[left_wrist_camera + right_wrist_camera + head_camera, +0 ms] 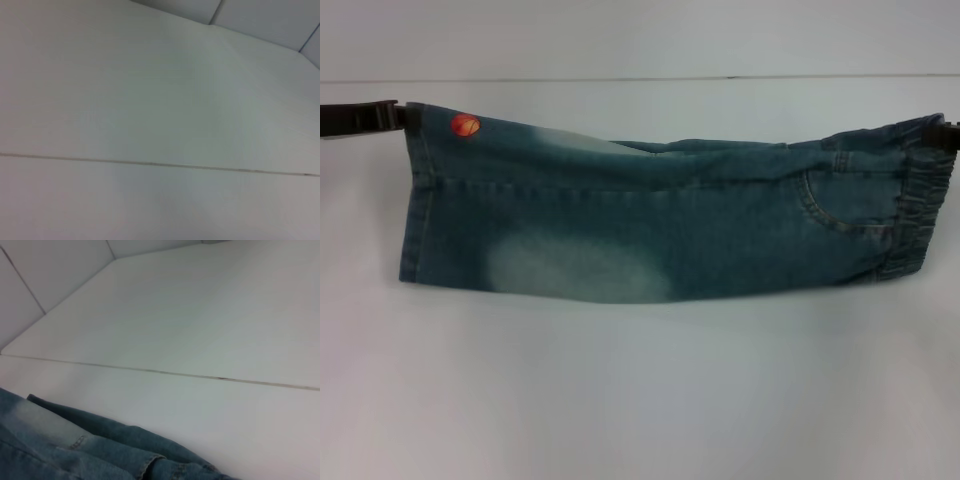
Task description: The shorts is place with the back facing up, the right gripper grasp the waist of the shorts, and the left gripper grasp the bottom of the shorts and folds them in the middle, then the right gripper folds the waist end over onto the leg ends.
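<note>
Head view: shorts (660, 225) folded lengthwise, stretched across white worktop (640, 400) | left pincer (392, 116) closed on hem corner by orange patch (466, 125) | right pincer (948, 135) at waistband, grip cannot be told | right wrist view: denim folds, seam line (160, 372) | left wrist view: bare worktop only | open room in front.

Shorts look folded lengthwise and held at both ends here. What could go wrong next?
1. The left gripper pinches only the top corner of the leg hem beside the orange patch; the denim could slip out.
2. The right gripper shows barely at the frame edge on the elastic waist, so its hold cannot be judged.
3. The shorts sag between the grips, so layers may shift.
</note>
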Motion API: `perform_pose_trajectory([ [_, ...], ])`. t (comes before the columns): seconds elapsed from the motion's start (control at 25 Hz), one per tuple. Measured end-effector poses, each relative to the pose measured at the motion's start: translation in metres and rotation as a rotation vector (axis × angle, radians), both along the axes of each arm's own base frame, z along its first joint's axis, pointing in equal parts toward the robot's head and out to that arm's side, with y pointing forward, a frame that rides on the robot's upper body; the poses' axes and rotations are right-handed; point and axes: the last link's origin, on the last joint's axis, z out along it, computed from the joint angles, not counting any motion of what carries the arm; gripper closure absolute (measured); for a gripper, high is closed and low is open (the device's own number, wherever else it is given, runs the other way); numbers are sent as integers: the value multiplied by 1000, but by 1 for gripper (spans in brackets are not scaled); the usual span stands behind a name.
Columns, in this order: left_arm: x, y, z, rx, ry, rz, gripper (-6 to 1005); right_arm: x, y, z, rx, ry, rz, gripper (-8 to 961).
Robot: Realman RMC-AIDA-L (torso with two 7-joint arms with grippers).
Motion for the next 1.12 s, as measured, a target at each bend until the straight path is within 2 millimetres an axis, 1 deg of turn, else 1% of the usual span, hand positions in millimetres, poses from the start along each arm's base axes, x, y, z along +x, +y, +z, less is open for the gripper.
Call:
perform_pose_trajectory([
  [0.24, -2, 1, -6, 40, 3, 13, 943, -3, 5, -2, 6, -16, 2, 894],
  [0.32, -2, 1, -18, 39, 41, 15, 941, -4, 7, -4, 1, -27, 9, 891],
  [0.36, -1, 1, -23, 38, 56, 14, 925, -5, 8, -5, 0, -33, 11, 889],
  [0.48, -1, 1, -30, 41, 78, 12, 877, -7, 11, -8, 3, -51, 15, 800],
  [0.52, 2, 2, -37, 33, 106, -2, 861, -7, 12, -8, 6, -56, 15, 770],
  [0.6, 4, 4, -40, 29, 126, -11, 829, -7, 14, -8, 18, -64, 14, 711],
  [0.76, 8, 4, -45, 21, 137, -21, 764, -6, 18, -6, 53, -79, 12, 525],
  [1.0, 12, 5, -43, 40, 130, -26, 666, -5, 21, -4, 72, -82, 9, 230],
  [1.12, 14, 5, -42, 45, 116, -29, 427, -5, 18, -4, 73, -68, 12, 211],
])
